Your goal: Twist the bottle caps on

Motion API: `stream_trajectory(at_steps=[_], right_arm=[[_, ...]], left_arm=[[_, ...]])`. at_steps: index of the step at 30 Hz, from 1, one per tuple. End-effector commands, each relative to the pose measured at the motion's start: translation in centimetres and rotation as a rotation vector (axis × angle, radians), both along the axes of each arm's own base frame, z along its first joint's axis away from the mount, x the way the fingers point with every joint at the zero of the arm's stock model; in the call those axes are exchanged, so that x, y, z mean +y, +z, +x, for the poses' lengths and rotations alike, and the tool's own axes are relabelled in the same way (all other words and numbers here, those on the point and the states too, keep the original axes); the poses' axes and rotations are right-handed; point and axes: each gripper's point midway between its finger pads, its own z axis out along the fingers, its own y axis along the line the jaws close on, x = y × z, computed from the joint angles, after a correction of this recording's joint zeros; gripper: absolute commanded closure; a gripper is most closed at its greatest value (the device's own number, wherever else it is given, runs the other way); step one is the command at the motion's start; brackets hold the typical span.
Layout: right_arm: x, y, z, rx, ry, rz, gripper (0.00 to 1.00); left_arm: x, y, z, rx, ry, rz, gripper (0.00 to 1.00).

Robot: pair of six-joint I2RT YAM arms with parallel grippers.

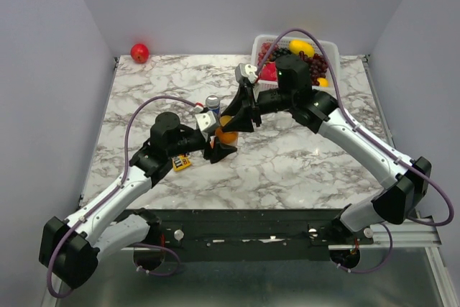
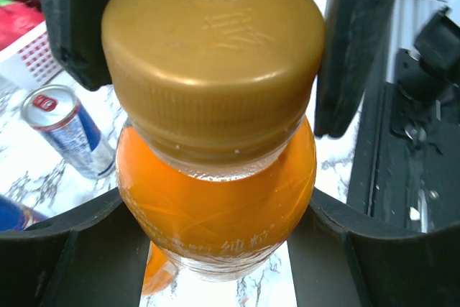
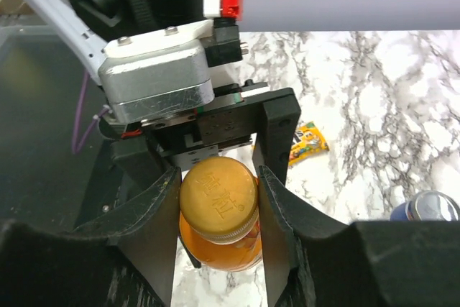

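Our left tool (image 2: 215,239) is clamped on the stubby orange bottle (image 2: 215,199) over the middle of the marble bench (image 1: 309,156), gold cap (image 3: 218,198) sitting on its neck. Right tool (image 3: 219,210) has a finger either side of that cap, maybe touching, but we can't tell if it's actually gripping.

1. The bottle (image 2: 215,199) is held above the table (image 1: 302,163), left of centre in the top view.
2. The cap (image 2: 213,55) sits on the bottle's neck.
3. The left gripper (image 2: 219,249) has a finger on each side of the bottle's body, below the cap.
4. The right gripper (image 3: 219,206) comes from the side, one finger against each side of the cap.
5. A can (image 1: 213,102) stands just behind the bottle.
6. A snack packet (image 1: 181,164) lies at the bottle's lower left.
7. A basket (image 1: 256,47) sits at upper right, and a round fruit (image 1: 139,52) at upper left.
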Motion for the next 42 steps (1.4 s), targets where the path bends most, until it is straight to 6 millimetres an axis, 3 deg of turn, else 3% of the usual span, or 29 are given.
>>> stream_trajectory(at_steps=[1, 7, 10, 11, 15, 19, 24, 34, 42], right_arm=[[0.9, -2.5, 0.6, 0.023, -0.083, -0.057, 0.8], [0.9, -2.7, 0.8, 0.028, -0.102, -0.063, 0.8], [0.1, -2.3, 1.5, 0.028, -0.134, -0.071, 0.81], [-0.5, -2.0, 1.8, 0.022, -0.143, -0.071, 0.82], [-4.2, -2.6, 4.4, -0.003, -0.229, -0.101, 0.83], [-7.3, -5.4, 5.9, -0.037, -0.271, -0.143, 0.83], [-10.1, -11.5, 7.7, -0.025, -0.296, -0.192, 0.83], [-11.0, -15.9, 10.9, -0.098, -0.305, -0.111, 0.81], [-10.5, -18.5, 11.9, -0.1, -0.292, -0.071, 0.73]], left_arm=[[0.7, 4.7, 3.3, -0.079, 0.226, -0.097, 1.0], [0.9, 3.6, 2.9, -0.1, 0.206, -0.053, 1.0], [1.1, 2.6, 2.2, -0.122, 0.168, 0.0, 0.48], [1.5, 2.0, 2.0, -0.11, 0.176, 0.024, 0.03], [3.7, -0.2, 2.3, -0.134, 0.254, 0.134, 0.01], [5.8, -1.0, 2.7, -0.154, 0.34, 0.19, 0.01], [7.5, -1.2, 4.3, -0.109, 0.444, 0.197, 0.01], [10.3, -3.0, 7.4, 0.005, 0.55, 0.232, 0.01], [11.0, -4.0, 8.8, 0.039, 0.562, 0.256, 0.01]])
